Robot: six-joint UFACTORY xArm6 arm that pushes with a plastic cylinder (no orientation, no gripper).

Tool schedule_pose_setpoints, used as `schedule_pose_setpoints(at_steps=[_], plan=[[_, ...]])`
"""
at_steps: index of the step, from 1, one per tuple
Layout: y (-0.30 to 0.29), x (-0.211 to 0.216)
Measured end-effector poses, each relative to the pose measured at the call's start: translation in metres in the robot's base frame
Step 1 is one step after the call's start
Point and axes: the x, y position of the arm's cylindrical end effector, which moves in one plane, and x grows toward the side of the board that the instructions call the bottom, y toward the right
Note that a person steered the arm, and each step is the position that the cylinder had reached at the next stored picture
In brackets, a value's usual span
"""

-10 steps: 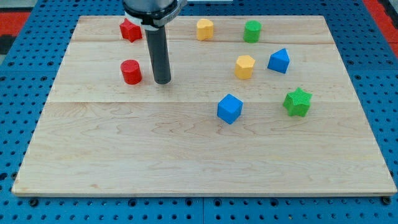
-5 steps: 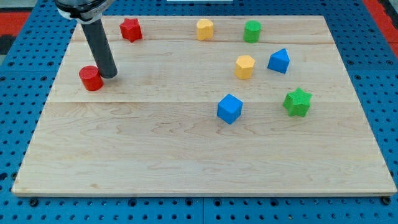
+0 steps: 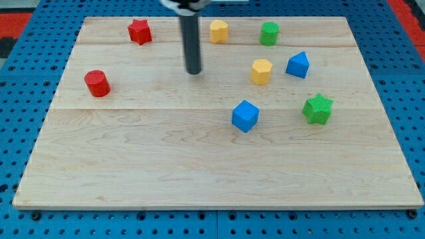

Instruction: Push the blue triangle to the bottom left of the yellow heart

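The blue triangle lies at the board's upper right, just right of a yellow pentagon-like block. Another yellow block, which looks like the heart, sits near the top edge, up and to the left of the triangle. My tip rests on the board left of the yellow pentagon-like block and below-left of the top yellow block. It touches no block. The rod rises from it out of the view's top.
A red star is at the top left and a red cylinder at the left. A green cylinder is at the top right, a green star at the right, and a blue cube near the middle. The wooden board lies on a blue pegboard.
The tip first went left and pushed the red cylinder left. It then left the cylinder and moved right to the upper middle. The other blocks have not moved.
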Motion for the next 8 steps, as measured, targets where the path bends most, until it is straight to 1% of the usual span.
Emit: schedule_pose_setpoints(at_steps=[1,2,3,4,5,6,7,8], plan=[[0.043,-0.013],[0.046,-0.039],[0.13,-0.05],[0.209,-0.051],[0.249,-0.033],[0.23,-0.005],[0.14,-0.001],[0.129,-0.01]])
